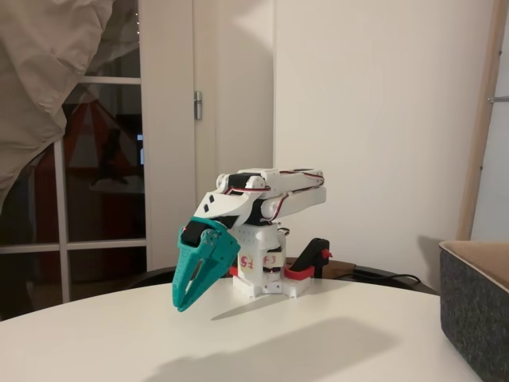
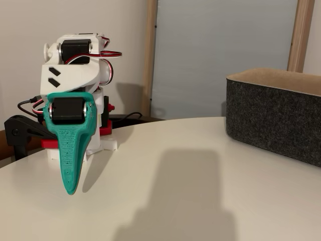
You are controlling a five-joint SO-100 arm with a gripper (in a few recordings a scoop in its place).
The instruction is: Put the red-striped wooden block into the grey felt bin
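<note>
Both fixed views show the white surface [image 2: 200,191] nearest to the camera, with only a soft shadow lying on it. I cannot find the red-striped wooden block anywhere on it; the red pieces low at the arm's base [image 2: 50,143] look like clamp parts, not the block.

Behind this stands the arm, folded low, with its teal pincer [image 1: 184,304] pointing down at the surface, its tip close above it or touching; I cannot tell which. Its two fingers lie together and nothing is between them.

Farther to the right stands the grey felt bin [image 2: 273,115], well apart from the pincer, its opening upward and its tan lining showing at the rim.

I judge the task is most likely finished, with the arm resting. No next move is called for; the arm can simply stay at rest.
</note>
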